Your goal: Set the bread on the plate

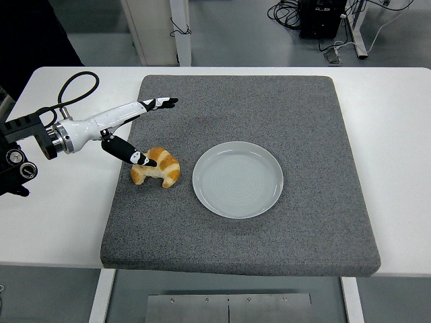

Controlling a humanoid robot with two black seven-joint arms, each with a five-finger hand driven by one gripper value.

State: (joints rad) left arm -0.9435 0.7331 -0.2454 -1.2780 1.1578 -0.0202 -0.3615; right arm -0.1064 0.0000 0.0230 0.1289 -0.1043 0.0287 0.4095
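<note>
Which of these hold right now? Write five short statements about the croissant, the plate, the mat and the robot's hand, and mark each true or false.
1. The croissant lies on the plate. False: it lies on the grey mat, left of the plate and apart from it.
2. The plate has nothing on it. True.
3. The left hand is open, its fingers spread. True: the thumb reaches down at the croissant's upper left, and the other fingers point out over the mat.
4. The croissant is lifted off the mat. False: it rests on the mat.
5. A right hand reaches in from the right edge. False: none shows in the head view.
</note>
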